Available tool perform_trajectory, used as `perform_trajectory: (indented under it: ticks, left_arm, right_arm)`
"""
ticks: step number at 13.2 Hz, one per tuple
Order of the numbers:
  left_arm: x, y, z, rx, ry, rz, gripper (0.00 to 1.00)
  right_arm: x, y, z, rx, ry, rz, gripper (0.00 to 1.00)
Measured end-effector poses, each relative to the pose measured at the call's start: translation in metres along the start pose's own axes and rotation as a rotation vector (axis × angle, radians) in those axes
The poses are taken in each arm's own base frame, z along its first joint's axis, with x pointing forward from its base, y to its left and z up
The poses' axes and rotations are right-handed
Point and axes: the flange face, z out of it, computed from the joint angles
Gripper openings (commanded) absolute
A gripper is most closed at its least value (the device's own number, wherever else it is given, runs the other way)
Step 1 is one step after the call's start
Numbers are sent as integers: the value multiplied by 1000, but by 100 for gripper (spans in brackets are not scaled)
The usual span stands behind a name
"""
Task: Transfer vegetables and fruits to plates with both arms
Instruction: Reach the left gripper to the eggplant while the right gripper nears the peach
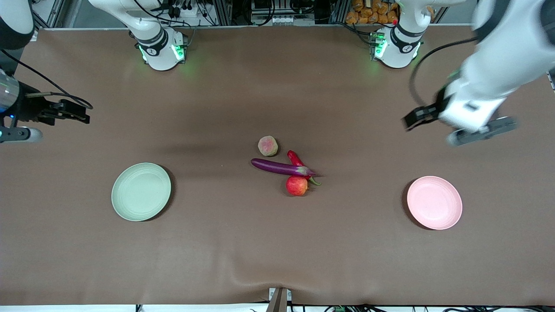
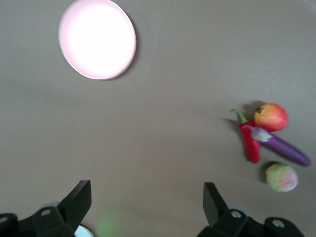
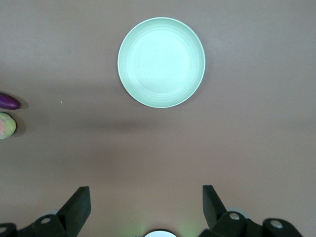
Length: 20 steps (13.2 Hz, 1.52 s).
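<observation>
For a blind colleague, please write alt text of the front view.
Eggplant, chili pepper, apple and peach cluster mid-table on brown cloth between an empty green plate and an empty pink plate. The open left gripper and right gripper hang at the table's ends.

The left gripper (image 1: pixel 417 118) and its arm are smeared by motion blur in the front view, toward three o'clock of the table, while the right gripper (image 1: pixel 71 112) sits at nine o'clock with its arm cut off by the frame edge. In the left wrist view the pink plate (image 2: pixel 97 39) at eleven o'clock is washed out to plain white, and the eggplant (image 2: pixel 284 146) crosses over the chili pepper (image 2: pixel 251 143), hiding part of it. In the right wrist view, at nine o'clock, the frame edge cuts off the eggplant (image 3: pixel 8 101) and the peach-like fruit (image 3: pixel 6 125), leaving only their ends
</observation>
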Motion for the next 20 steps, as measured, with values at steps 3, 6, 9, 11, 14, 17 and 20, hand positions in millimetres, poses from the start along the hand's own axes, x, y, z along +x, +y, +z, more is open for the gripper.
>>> perform_trajectory:
  ticks: [3, 6, 9, 11, 14, 17, 20]
  left_arm:
    - [-16, 71, 42, -23, 0, -111, 100]
    - [-36, 139, 78, -63, -4, -305, 100]
    - [-36, 191, 129, -125, -8, -449, 100]
    - [-35, 216, 168, -157, -12, -537, 100]
    - [-48, 245, 222, -144, 16, -645, 100]
    - [-76, 274, 270, -127, 66, -760, 100]
    - [-94, 290, 307, -118, 72, -813, 100]
  right_arm:
    - [17, -8, 25, 53, -35, -6, 100]
    - [35, -9, 50, 77, -56, -3, 100]
    - [47, -12, 70, 132, -85, 4, 100]
    - [51, -8, 81, 193, -103, 28, 100]
    - [54, -2, 90, 302, -120, 61, 100]
    - [53, -8, 98, 323, -139, 57, 100]
    - [52, -9, 107, 354, -158, 66, 100]
